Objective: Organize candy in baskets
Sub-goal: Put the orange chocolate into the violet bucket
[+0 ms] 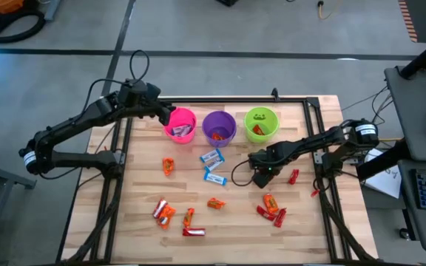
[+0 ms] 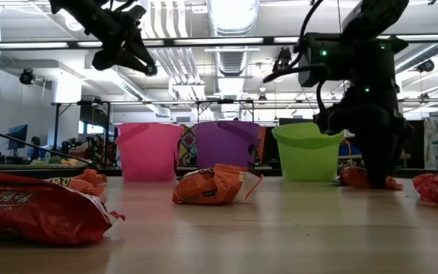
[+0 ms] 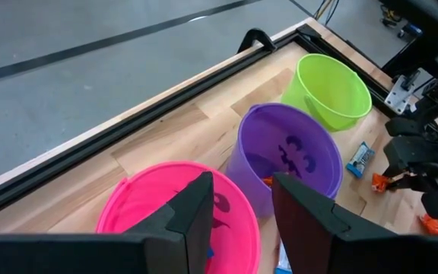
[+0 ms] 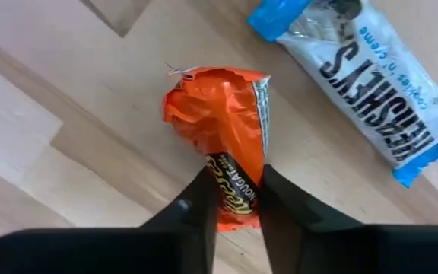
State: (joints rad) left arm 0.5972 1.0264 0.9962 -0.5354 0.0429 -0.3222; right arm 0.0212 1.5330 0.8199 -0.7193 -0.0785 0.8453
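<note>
Three buckets stand in a row near the far edge: pink (image 1: 181,124), purple (image 1: 219,127) and lime green (image 1: 261,123). My left gripper (image 3: 242,221) hovers open over the pink bucket (image 3: 150,198), holding nothing. My right gripper (image 1: 261,176) is down at the table in front of the green bucket, shut on an orange candy bar (image 4: 223,129). A blue-and-white bar (image 4: 363,61) lies just beyond it. Several more orange, red and blue bars lie flat on the wood, such as the blue bar (image 1: 211,157) and the red bar (image 1: 193,231). My right gripper pinches the orange candy bar between its two fingers (image 4: 200,202) at the dark-printed end of the wrapper (image 4: 234,194). The fingers come down from above, lying along the bar. The bar's crumpled free end (image 4: 211,99) looks to lie on the table top.
Loose candy is scattered over the table's near half, with a red cluster (image 1: 271,207) near the right arm and another red cluster (image 1: 163,213) at the left. Some bars lie inside the pink and purple buckets. A black rail (image 1: 235,98) borders the far edge.
</note>
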